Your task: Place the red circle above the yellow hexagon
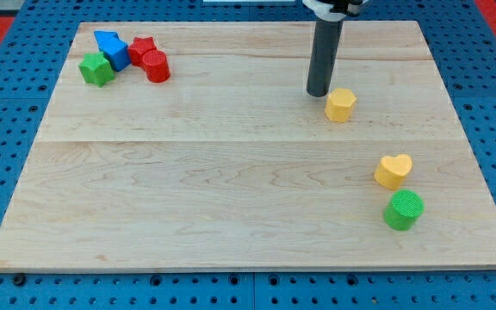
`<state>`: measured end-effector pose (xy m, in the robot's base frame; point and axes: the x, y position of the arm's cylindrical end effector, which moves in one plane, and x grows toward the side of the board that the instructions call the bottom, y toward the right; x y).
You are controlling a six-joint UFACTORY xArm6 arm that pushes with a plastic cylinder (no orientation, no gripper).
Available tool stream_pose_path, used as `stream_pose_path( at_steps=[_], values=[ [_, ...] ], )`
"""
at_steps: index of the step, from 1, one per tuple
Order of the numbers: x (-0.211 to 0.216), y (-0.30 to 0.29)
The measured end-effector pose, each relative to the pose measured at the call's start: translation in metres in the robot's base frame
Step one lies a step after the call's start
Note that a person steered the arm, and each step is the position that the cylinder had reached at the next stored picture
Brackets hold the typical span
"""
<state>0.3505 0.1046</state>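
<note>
The red circle [156,66] is a short red cylinder at the view's upper left, touching a red star [142,48] behind it. The yellow hexagon [340,104] sits right of the board's centre, towards the view's top. My tip [319,93] rests on the board just left of the yellow hexagon, almost touching it, far to the right of the red circle.
A blue block [112,47] and a green block [96,68] sit next to the red star at the upper left. A yellow heart [393,170] and a green circle [403,210] stand at the lower right. The wooden board [231,189] lies on a blue pegboard.
</note>
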Motion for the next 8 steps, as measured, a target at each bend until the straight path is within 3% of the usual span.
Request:
stream_pose_path(
  at_steps=[2,3,4,6,8],
  values=[
    [0.063,0.054],
    [0.061,0.022],
    [0.044,-0.018],
    [0.034,-0.22],
    [-0.026,-0.28]
  ],
)
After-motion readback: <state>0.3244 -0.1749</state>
